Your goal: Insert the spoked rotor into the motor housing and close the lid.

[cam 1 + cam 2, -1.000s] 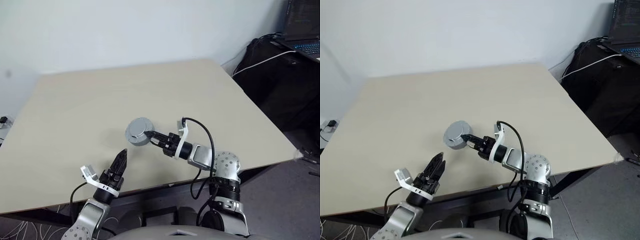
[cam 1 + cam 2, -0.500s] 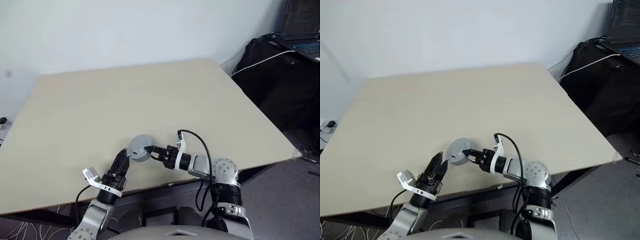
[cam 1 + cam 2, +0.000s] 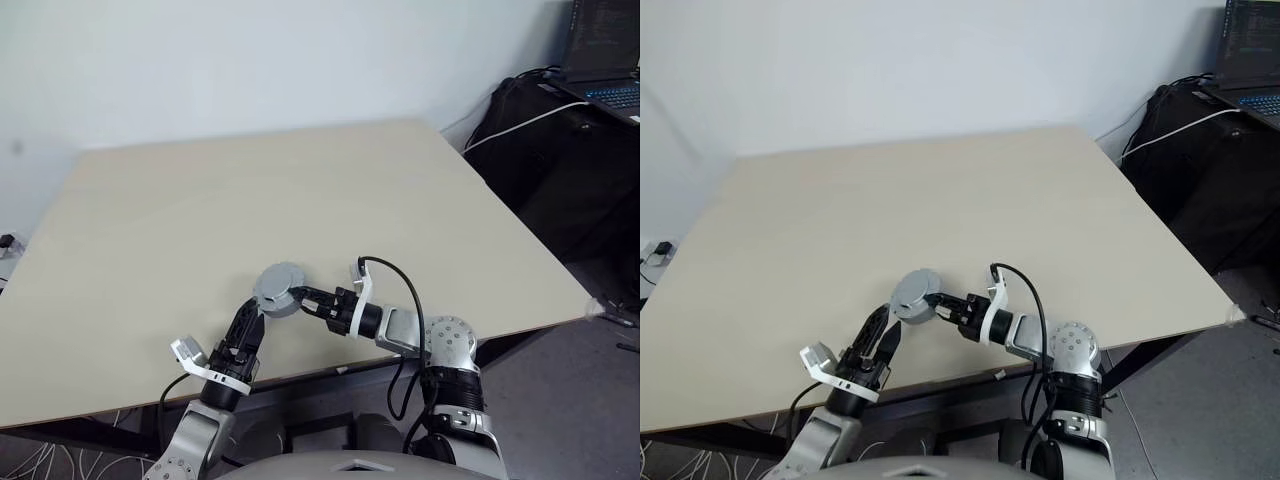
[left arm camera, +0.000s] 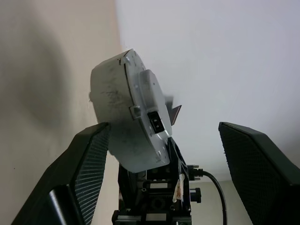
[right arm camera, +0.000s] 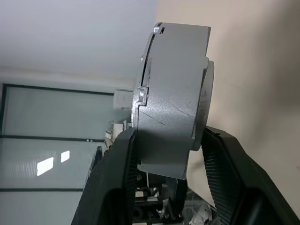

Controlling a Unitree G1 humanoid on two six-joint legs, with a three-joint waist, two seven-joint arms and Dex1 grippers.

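Now right gripper (image 3: 300, 297) pinching motor housing (image 3: 277, 290), spread left gripper (image 3: 252, 322) just beside.

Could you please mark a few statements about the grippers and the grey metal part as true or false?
1. The right gripper clamps the grey round assembly. True.
2. The left gripper is shut on the assembly. False: its fingers stand wide open on either side of it.
3. The assembly lies flat on the table. False: it is held above the table.
4. A laptop is at the far right. True.
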